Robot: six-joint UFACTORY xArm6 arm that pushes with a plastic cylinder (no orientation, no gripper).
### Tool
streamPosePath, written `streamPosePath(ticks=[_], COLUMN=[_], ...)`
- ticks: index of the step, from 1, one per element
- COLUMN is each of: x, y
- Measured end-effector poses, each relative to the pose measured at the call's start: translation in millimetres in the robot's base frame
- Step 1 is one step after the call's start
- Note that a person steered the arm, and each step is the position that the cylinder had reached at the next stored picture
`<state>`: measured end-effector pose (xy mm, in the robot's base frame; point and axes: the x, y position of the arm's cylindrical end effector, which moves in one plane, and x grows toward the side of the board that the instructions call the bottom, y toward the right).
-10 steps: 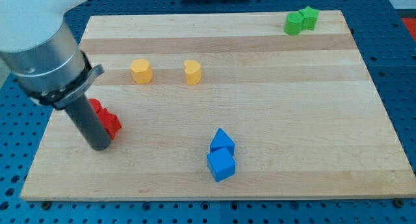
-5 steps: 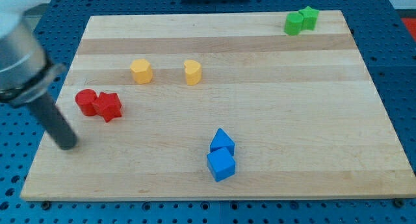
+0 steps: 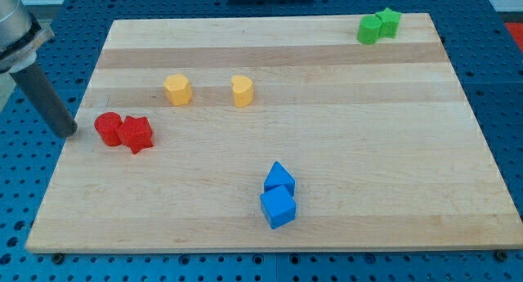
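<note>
**A:** Where was my tip (image 3: 69, 132) at that moment?

**B:** At the board's left edge, roughly at nine o'clock from the board's centre. The dark rod came down from the view's top left corner, and its lower end sat just beside the wooden board (image 3: 343, 151), on or right at its edge.

**A:** Was it touching anything?

**B:** No block. The nearest was the red cylinder (image 3: 107, 127), lying at three o'clock from the tip, close but with a small gap of bare wood between them. The red star-shaped block (image 3: 136, 134) pressed against that cylinder on its three o'clock side.

**A:** And jaws, how did they stand?

**B:** There were none to speak of. The arm ended in a plain rod that held nothing.

**A:** What else lay on the board?

**B:** Two yellow pieces up toward eleven o'clock from the centre: a yellow hexagonal block (image 3: 177, 89) and, apart from it at its three o'clock, a yellow heart-shaped block (image 3: 242, 91). Down at six o'clock from the centre, a blue pointed block (image 3: 279, 177) touched a blue cube (image 3: 278, 208) just beneath it. Far off at the one o'clock corner, a green cylinder (image 3: 370, 29) touched a green star-shaped block (image 3: 388, 20).
</note>
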<state>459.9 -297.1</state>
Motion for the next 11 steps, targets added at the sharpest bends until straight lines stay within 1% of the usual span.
streamPosePath(ticks=[1,4,6,7,8,9,10,11], x=[7,7,8,29,44,30,5,1], y=[30,142,138,114,130,164,197,195])
